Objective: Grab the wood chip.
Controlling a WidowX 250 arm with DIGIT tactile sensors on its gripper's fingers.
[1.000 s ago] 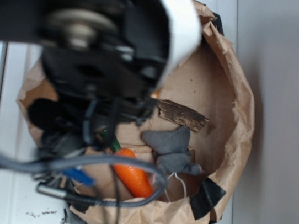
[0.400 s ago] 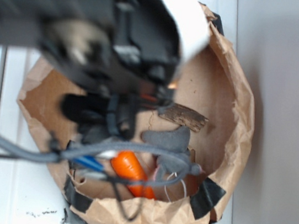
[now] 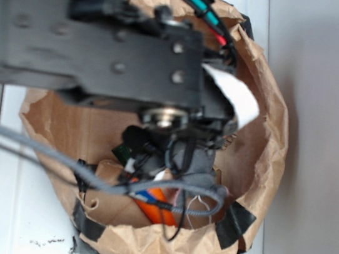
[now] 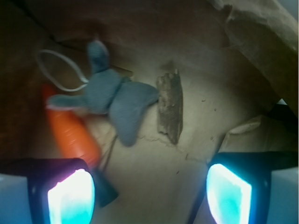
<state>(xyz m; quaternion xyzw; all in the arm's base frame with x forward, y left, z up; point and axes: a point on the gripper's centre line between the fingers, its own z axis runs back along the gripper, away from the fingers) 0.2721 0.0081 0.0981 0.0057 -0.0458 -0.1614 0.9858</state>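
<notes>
**A:** Where's your wood chip point(image 4: 170, 106) sitting right now?

**B:** On the brown paper floor of the bag point(image 3: 272, 116), lying flat. In the wrist view it runs up and down, with its left edge touching the wide end of the grey mouse point(image 4: 112, 99). From outside you can only see its right end, the arm covers the rest.

**A:** And your hand point(image 4: 149, 193)?

**B:** Spread wide, holding nothing. You only get the two glowing fingers point(image 4: 71, 198) at the bottom corners of the wrist view, one either side of the chip and below it, not touching it.

**A:** Anything else near the chip?

**B:** A carrot point(image 4: 70, 129) on the far side of the mouse from the chip, partly under the mouse, plus a white string loop point(image 4: 58, 70) next to the carrot's top end. The chip's right side faces bare paper, then the crumpled bag wall.
</notes>
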